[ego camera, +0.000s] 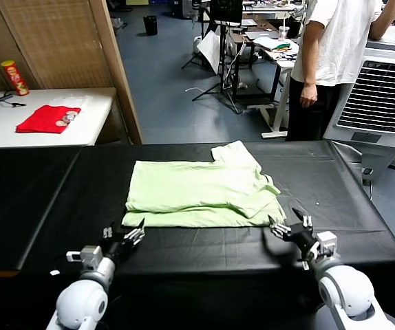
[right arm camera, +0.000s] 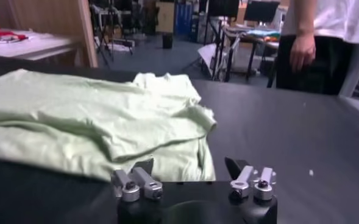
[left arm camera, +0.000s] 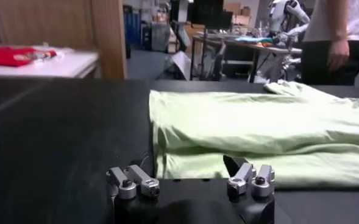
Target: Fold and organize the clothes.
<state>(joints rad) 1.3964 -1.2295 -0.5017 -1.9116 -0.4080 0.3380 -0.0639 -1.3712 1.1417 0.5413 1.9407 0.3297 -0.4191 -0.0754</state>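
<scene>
Seen from the head camera, the light-green T-shirt lies partly folded at the middle of the black table, a sleeve sticking out at its far right. The left gripper sits just off the shirt's near-left corner and the right gripper just off its near-right corner, both released and holding nothing. The fold looks loose, so a one-sided or shallow pinch would likely drag the top layer askew.

From the left wrist camera, the left gripper stands spread, with the T-shirt edge just beyond; closing too low might catch only the bottom layer.

From the right wrist camera, the right gripper stands apart and empty near the T-shirt, whose rumpled flap could bunch up.

No container shows on the black table in any view.
</scene>
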